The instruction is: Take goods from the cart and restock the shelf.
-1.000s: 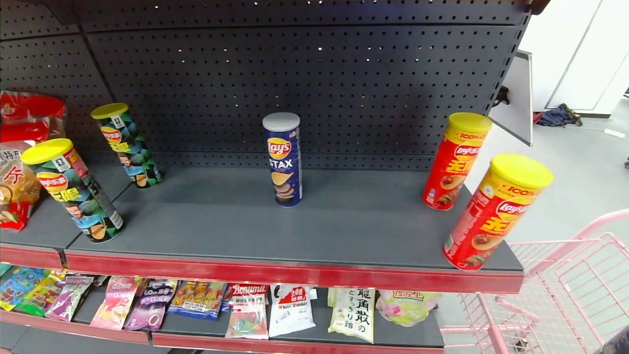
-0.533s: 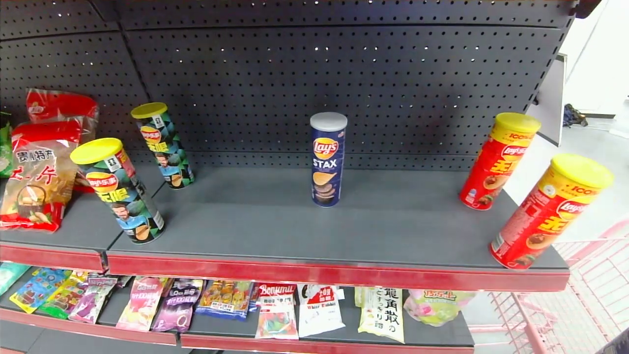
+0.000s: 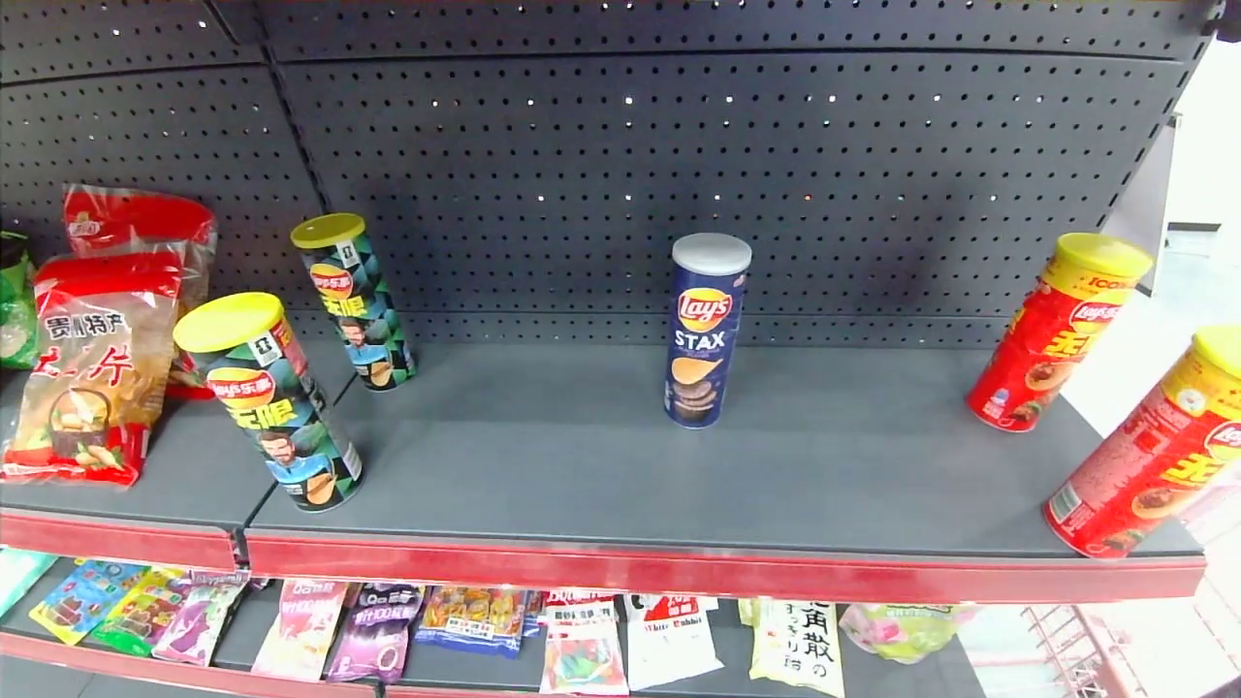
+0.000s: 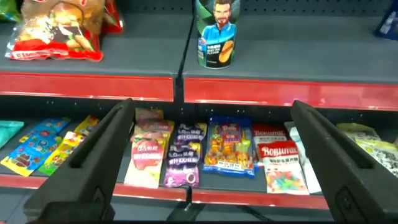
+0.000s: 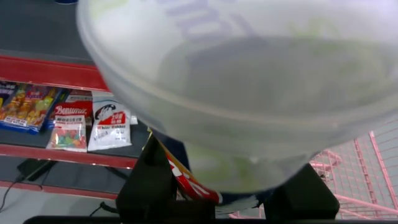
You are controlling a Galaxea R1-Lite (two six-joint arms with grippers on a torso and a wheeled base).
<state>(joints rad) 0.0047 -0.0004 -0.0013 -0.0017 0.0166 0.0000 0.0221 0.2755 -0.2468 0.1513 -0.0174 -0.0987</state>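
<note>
The right pincer (image 5: 221,194) is clamped on a chip can (image 5: 249,93), its dark fingers (image 5: 149,186) pressing the can's sides. The can's pale translucent lid looms right against the right wrist camera, and a strip of blue and red label shows beneath it. The can hangs in the air in front of the shelving, apart from both boards, with the pink wire cart (image 5: 370,174) off to one side.

The left pincer (image 4: 199,186) is spread wide and holds nothing. It sits level with the lower shelf (image 5: 37,151), facing a row of flat snack packets (image 4: 227,146).

On the grey shelf (image 3: 582,465) above, 5 cans stand upright:
- 1 blue can (image 3: 708,330) near the middle, towards the pegboard back (image 3: 620,174).
- 2 dark patterned cans with yellow lids on the left, 1 at the front edge (image 3: 271,402) and 1 further back (image 3: 354,301).
- 2 red cans with yellow lids on the right, 1 near the back (image 3: 1062,334) and 1 at the front corner (image 3: 1154,456).

Wide bare board lies between the blue can and its neighbours. Red snack bags (image 3: 97,368) lean on the next shelf section to the left.
</note>
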